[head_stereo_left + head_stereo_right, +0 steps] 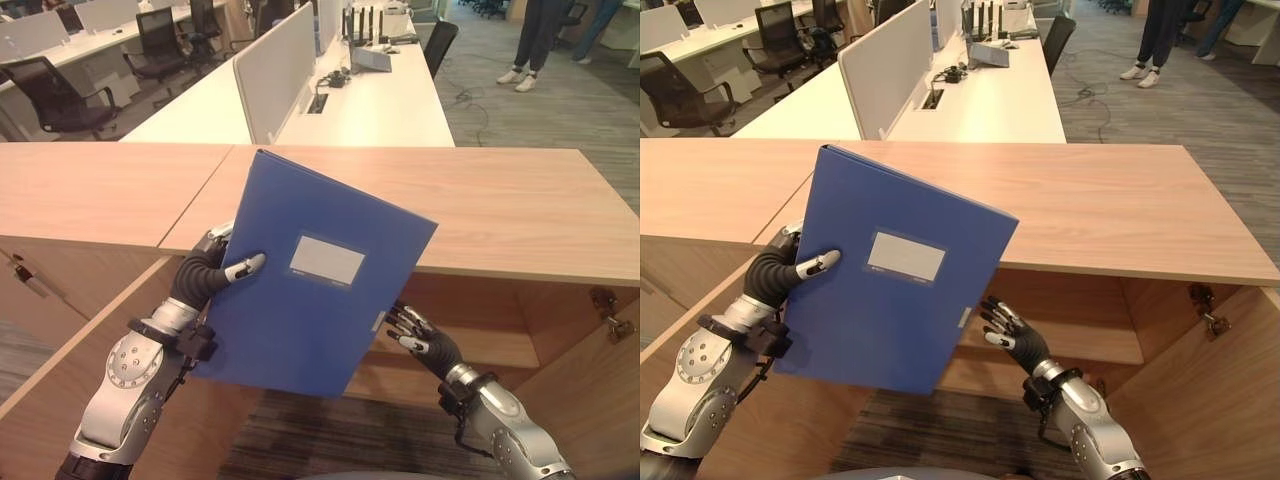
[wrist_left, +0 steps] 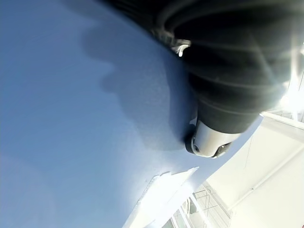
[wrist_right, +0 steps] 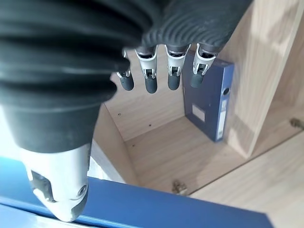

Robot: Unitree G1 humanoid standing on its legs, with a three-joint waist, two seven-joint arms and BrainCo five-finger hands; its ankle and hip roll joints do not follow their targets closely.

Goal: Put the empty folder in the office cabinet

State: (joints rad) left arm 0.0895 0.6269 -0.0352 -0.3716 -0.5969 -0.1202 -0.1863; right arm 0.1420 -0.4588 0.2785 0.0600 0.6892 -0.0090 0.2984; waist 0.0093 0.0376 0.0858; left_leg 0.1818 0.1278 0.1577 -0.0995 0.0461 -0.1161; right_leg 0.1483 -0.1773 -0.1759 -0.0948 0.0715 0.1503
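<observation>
One hand on one item. Left hand (image 1: 205, 275) pinches the blue folder (image 1: 310, 300) at its left edge, thumb over the front face, fingers hidden behind the cover, so this hand looks like the one carrying the weight. Folder is held up in the air, tilted, label facing the head camera, in front of the wooden countertop (image 1: 500, 200) and above the open cabinet (image 1: 1070, 320); not yet inside. Probably raised like this to clear the cabinet door (image 1: 90, 340) swung open at left before going down and in. Right hand (image 1: 1010, 335) sits at the folder's lower right edge, fingers spread and fairly straight, not wrapped around anything; I read it as reaching for that edge, actual contact unclear from the eye views. Right side of the cabinet shows a shelf board (image 1: 1080, 345) and a door hinge (image 1: 1205, 305). Background: white desks (image 1: 370, 100), office chairs (image 1: 50, 95), and a person's legs (image 1: 530, 40) far right, well apart from the work. Left wrist view adds little beyond the thumb pressed on the blue cover. Right wrist view gives what the head camera misses: the cabinet interior with another blue binder (image 3: 211, 102) standing upright against the side panel, bare wood floor beside it, so there looks to be room for the folder. It also shows the right fingers extended and holding nothing, the folder's edge just by the thumb.
</observation>
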